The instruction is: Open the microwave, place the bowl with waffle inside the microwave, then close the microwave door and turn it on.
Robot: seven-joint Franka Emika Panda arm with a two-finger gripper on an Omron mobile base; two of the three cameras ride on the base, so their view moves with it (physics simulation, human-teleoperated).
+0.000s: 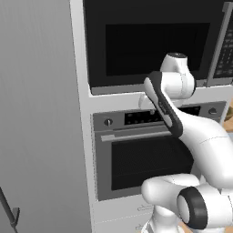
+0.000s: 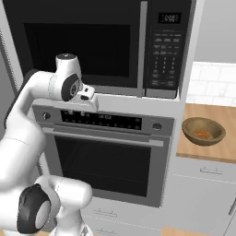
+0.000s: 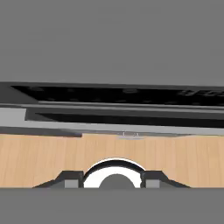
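Observation:
The black microwave [image 2: 167,50] is built in high above the oven, its keypad strip on the right. The microwave door [image 2: 115,18] is shut, with its grey vertical bar handle [image 2: 143,46] next to the keypad. It also appears in the left base view as the microwave door [image 1: 98,45]. A brown bowl [image 2: 203,131] with the waffle in it sits on the wooden counter at the right. My hand hangs below the door's lower left part, pointing down, far left of the bowl. The gripper [image 3: 113,180] is open, with nothing between its fingertips [image 3: 72,179].
A grey oven [image 2: 106,166] with a horizontal bar handle [image 2: 103,137] and round knobs sits right under the microwave. The wooden counter [image 2: 216,150] stands to its right over white drawers. A tall grey panel [image 1: 41,113] rises to the left. Wooden floor [image 3: 43,157] lies below.

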